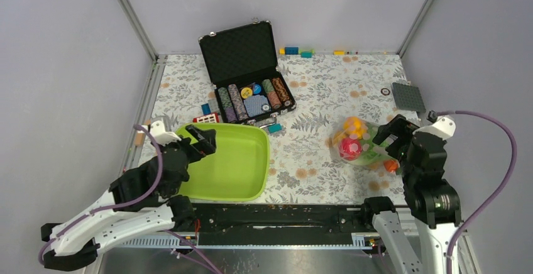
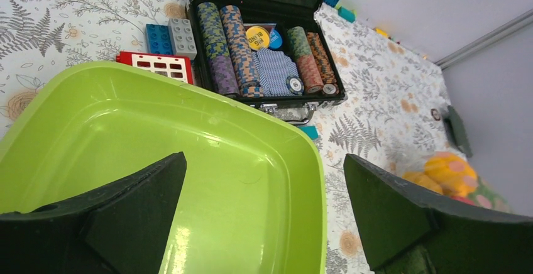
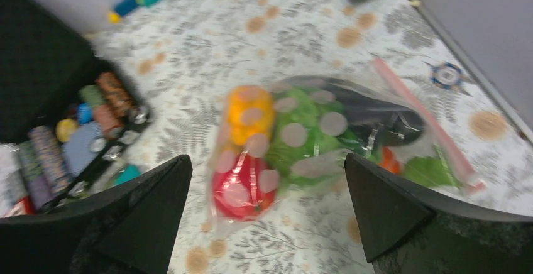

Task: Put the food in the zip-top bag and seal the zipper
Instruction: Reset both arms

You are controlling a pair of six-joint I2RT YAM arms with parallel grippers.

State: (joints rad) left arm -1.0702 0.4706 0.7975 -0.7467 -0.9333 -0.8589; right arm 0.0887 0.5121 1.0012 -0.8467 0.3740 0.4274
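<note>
The zip-top bag (image 1: 359,143) lies on the flowered cloth at the right, with the food inside it. In the right wrist view the bag (image 3: 314,139) holds a yellow pepper (image 3: 250,112), a red apple (image 3: 242,189), green lettuce (image 3: 302,132), a dark eggplant (image 3: 371,112) and an orange carrot (image 3: 388,159). The pinkish zipper (image 3: 418,120) runs along the bag's right edge; whether it is pressed closed I cannot tell. My right gripper (image 3: 265,164) moves open high above the bag (image 1: 393,134), holding nothing. My left gripper (image 2: 264,161) is open and empty over the lime-green tray (image 1: 202,141).
The lime-green tray (image 1: 248,167) sits near the left arm with nothing in it. An open black case of poker chips (image 1: 251,95) stands behind it, with a red block (image 1: 206,118) beside it. A grey baseplate (image 1: 408,97) lies at the far right. Small blocks (image 1: 298,51) line the back wall.
</note>
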